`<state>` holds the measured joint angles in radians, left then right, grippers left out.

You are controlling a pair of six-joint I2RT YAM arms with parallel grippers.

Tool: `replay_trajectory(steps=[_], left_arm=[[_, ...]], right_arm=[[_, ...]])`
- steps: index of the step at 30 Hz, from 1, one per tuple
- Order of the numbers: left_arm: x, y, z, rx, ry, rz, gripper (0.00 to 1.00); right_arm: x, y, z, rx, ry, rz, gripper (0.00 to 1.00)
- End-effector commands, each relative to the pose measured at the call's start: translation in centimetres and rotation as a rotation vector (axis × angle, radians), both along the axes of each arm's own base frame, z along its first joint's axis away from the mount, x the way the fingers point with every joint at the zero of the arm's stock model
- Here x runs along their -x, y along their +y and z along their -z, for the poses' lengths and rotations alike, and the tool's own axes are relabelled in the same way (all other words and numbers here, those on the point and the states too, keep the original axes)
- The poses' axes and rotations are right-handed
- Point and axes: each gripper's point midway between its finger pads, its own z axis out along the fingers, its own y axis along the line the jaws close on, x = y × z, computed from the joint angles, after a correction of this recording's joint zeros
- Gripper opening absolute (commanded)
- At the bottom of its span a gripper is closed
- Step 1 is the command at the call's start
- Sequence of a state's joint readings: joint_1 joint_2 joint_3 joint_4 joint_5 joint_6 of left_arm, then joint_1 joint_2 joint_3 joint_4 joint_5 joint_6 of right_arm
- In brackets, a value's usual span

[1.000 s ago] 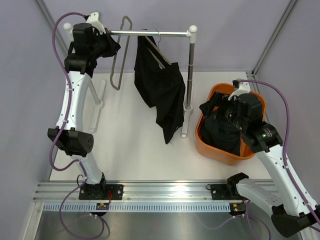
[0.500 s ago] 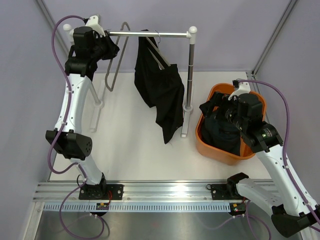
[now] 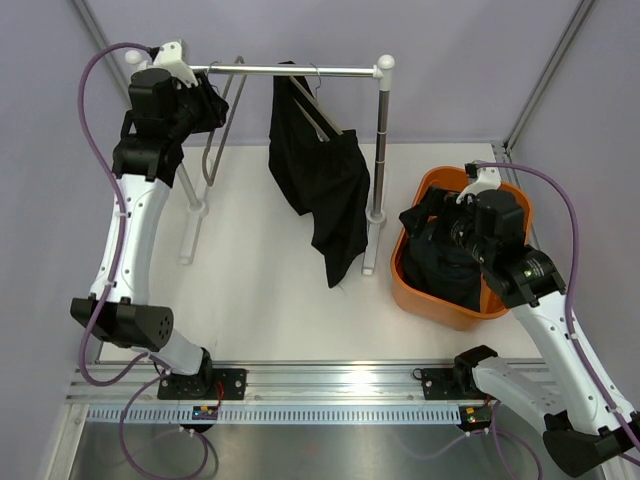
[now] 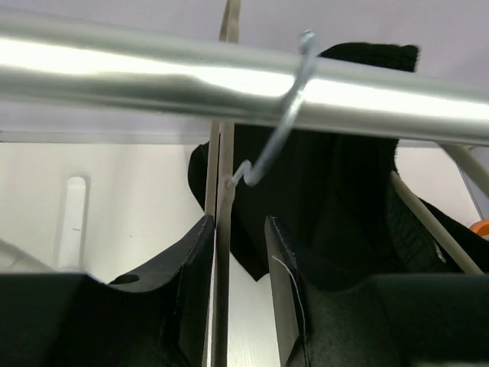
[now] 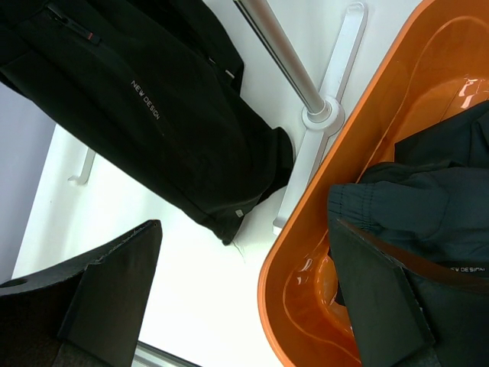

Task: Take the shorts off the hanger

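Note:
One pair of black shorts (image 3: pixel 320 175) hangs from a hanger on the metal rail (image 3: pixel 300 69); it also shows in the left wrist view (image 4: pixel 336 191) and the right wrist view (image 5: pixel 153 99). A second dark pair (image 3: pixel 445 265) lies in the orange basket (image 3: pixel 412 282). An empty grey hanger (image 3: pixel 215 130) hangs at the rail's left end. My left gripper (image 3: pixel 208 100) is up at the rail, jaws slightly apart around that hanger's thin bar (image 4: pixel 223 191), which rests against one finger (image 4: pixel 195 290). My right gripper (image 3: pixel 425 215) is wide open and empty over the basket's near-left rim (image 5: pixel 306 252).
The rack's right post (image 3: pixel 380 140) and its white foot (image 3: pixel 372 250) stand between the hanging shorts and the basket. The rack's left foot (image 3: pixel 192 215) lies under my left arm. Purple walls enclose the back and sides.
My left gripper has moved left along the rail and the empty hanger has slid left with it. The right arm, the hanging shorts and the basket have not moved.

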<state>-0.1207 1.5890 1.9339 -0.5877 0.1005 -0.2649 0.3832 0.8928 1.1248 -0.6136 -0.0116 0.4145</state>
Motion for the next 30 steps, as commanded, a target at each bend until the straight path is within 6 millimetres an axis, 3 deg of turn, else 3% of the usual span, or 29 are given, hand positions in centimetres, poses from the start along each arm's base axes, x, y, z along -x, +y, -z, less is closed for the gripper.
replay_trajectory(steps=[1,9,16,19,21,22,24,25,28,30], left_arm=[[3.3,1.1,-7.0,-0.009,-0.215,-0.053,0.38],[7.1,1.6,-9.7,0.006,-0.316,-0.084,0.49],[11.0,-2.4,-11.2,0.03,-0.358,-0.002,0.59],[12.4,-6.2,-11.1,0.088,-0.356,0.088,0.61],[12.3,-7.5,-10.7,0.108,-0.348,0.087,0.62],[12.2,-9.5,-9.9,0.107,-0.327,0.122,0.62],[11.5,-10.4,-9.4,0.106,-0.32,0.082,0.62],[11.0,-12.4,-8.2,0.098,-0.293,0.102,0.64],[10.1,-14.7,-8.0,0.126,-0.288,0.069,0.65],[8.4,-16.1,-7.3,0.125,-0.271,0.021,0.65]], right_arm=[[0.2,-0.2,-0.8,-0.001,-0.034,0.001,0.99],[0.5,-0.4,-0.8,0.003,-0.033,0.001,0.99],[0.7,-1.2,-1.3,0.011,-0.047,0.034,1.0],[0.8,-1.2,-1.2,0.013,-0.043,0.032,0.99],[0.8,-1.2,-1.1,0.014,-0.038,0.034,0.99],[0.9,-1.1,-1.0,0.015,-0.035,0.031,1.0],[1.0,-1.1,-0.9,0.015,-0.032,0.028,0.99],[1.0,-1.2,-0.8,0.015,-0.029,0.029,0.99],[1.2,-1.3,-0.8,0.024,-0.026,0.029,0.99],[1.3,-1.6,-0.6,0.038,-0.02,0.036,0.99]])
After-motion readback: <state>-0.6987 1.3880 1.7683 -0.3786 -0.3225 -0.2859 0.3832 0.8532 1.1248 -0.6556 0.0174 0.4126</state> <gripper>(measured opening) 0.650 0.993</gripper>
